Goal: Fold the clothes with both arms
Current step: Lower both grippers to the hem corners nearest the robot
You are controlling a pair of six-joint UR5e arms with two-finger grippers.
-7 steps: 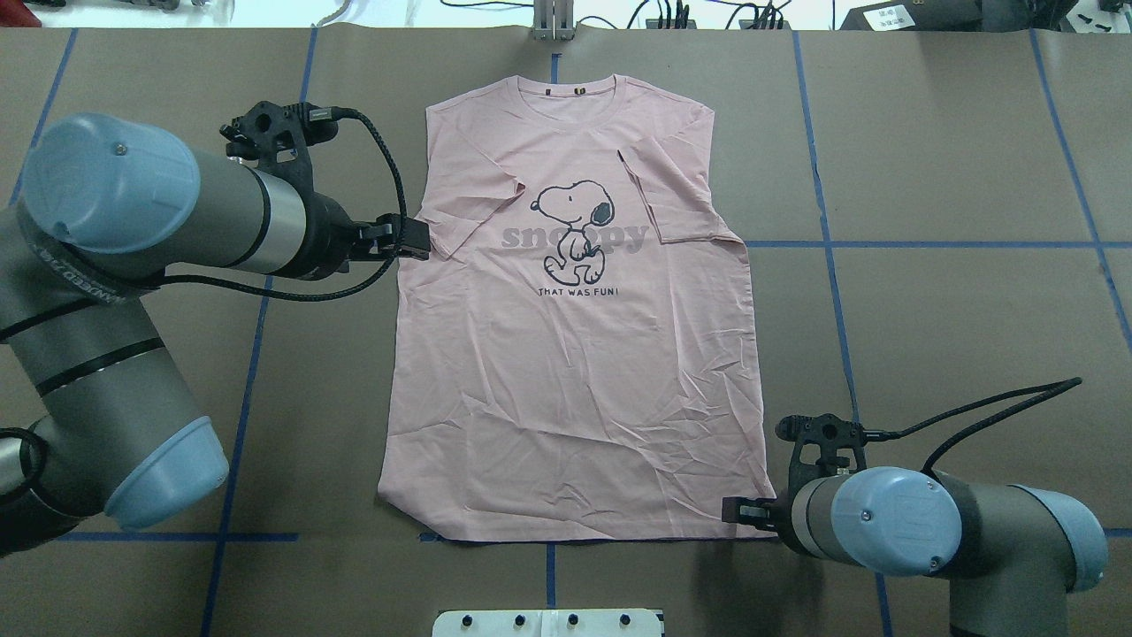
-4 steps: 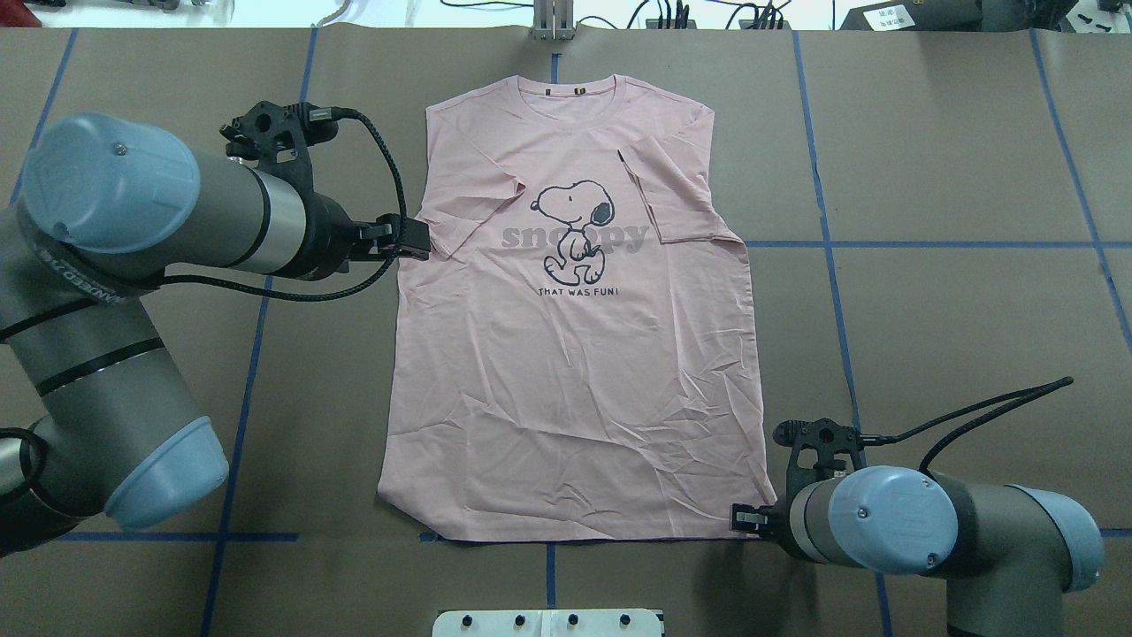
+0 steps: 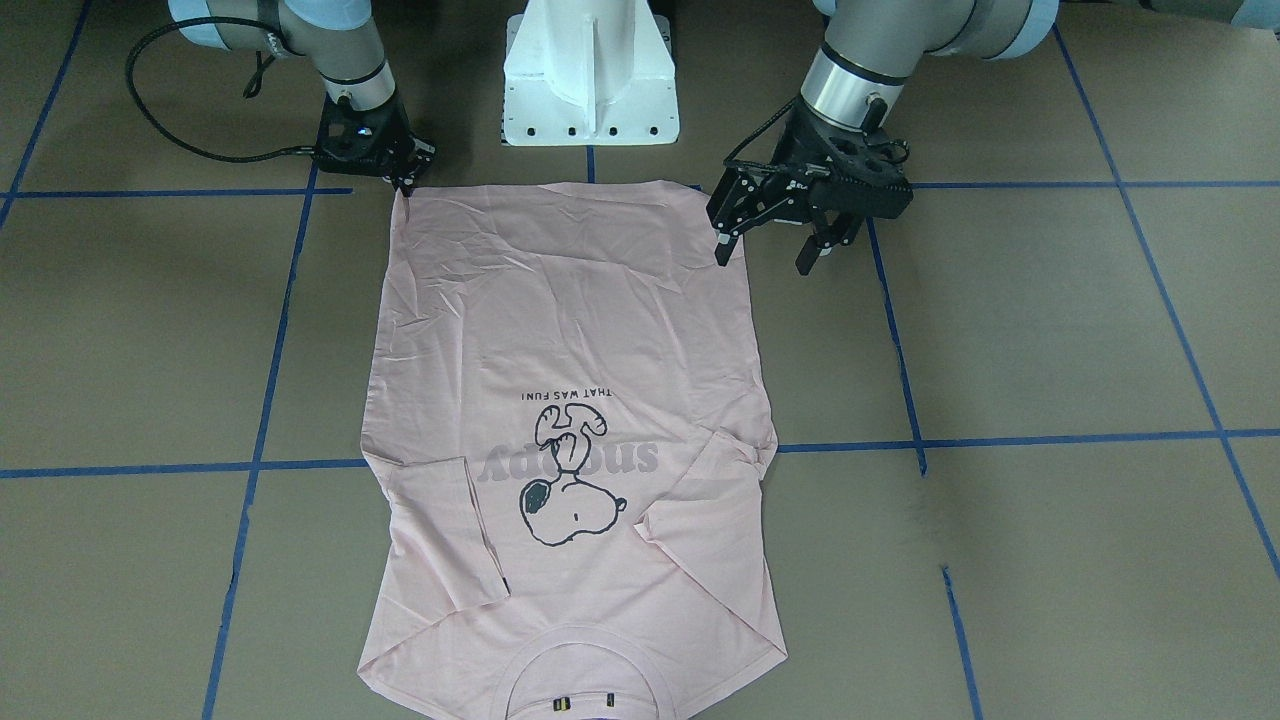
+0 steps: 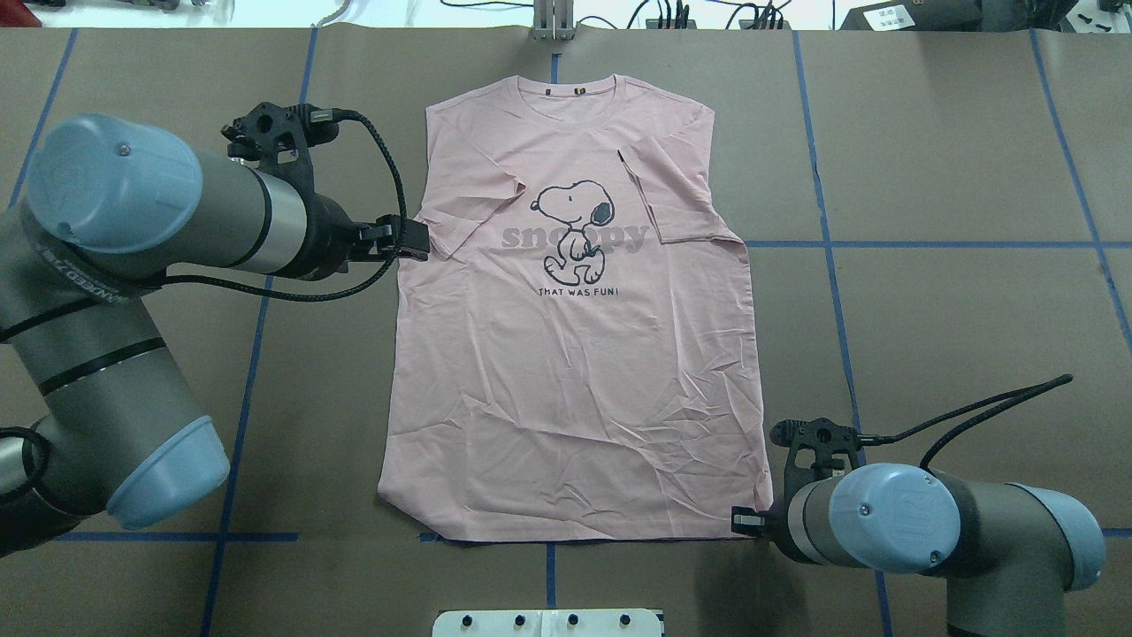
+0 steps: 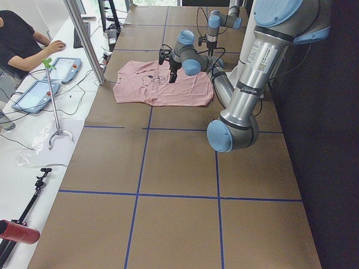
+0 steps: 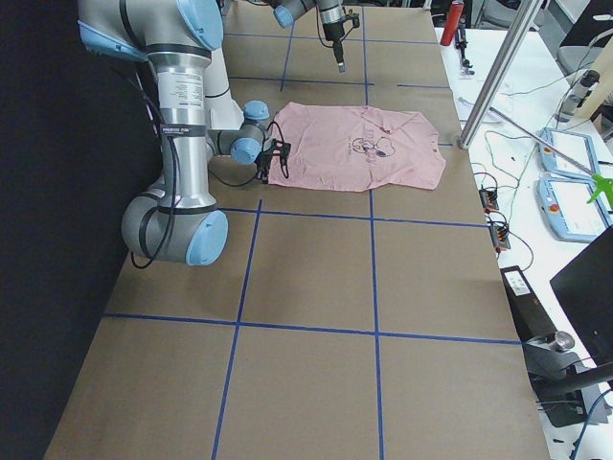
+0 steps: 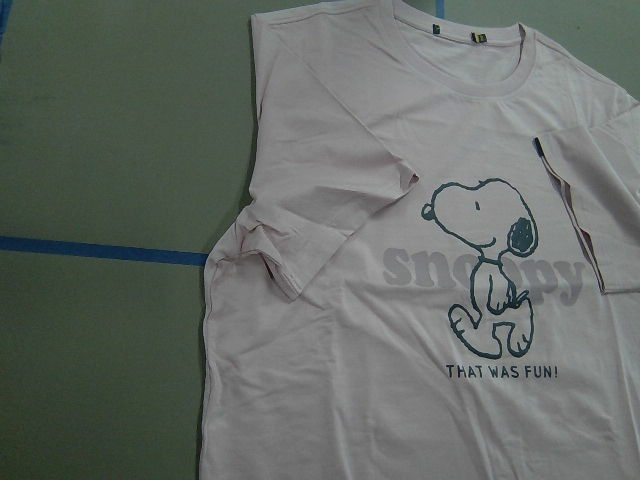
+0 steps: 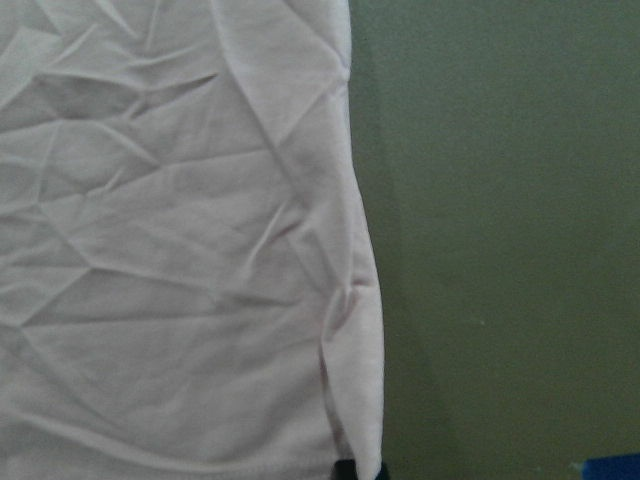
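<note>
From the front-facing view, the T-shirt (image 3: 570, 330) lies flat and print-up on the tabletop (image 3: 1050, 330). Its long axis runs straight away from the robot, with the hem at the robot's side and the collar far. The right tool (image 3: 405, 183) sits at the hem corner on the robot's right, fingers drawn together. The left tool (image 3: 763, 260) is released, its fingers spread wide.

From overhead, the left tool (image 4: 414, 240) stands beside the shirt's left edge, level with the folded-in sleeve. The right tool (image 4: 741, 522) meets the hem corner. The free left hem corner therefore lies back toward the robot from the left tool, along the shirt's length. That is probably the gap the left tool has to cover.

The exterior left view shows the near arm's tool raised above the cloth, not touching it.

The left wrist view takes in collar, sleeve and print, so that tool is high up.

In the right wrist view, a black tip touches the puckered edge, so the right tool appears clenched on the fabric.
</note>
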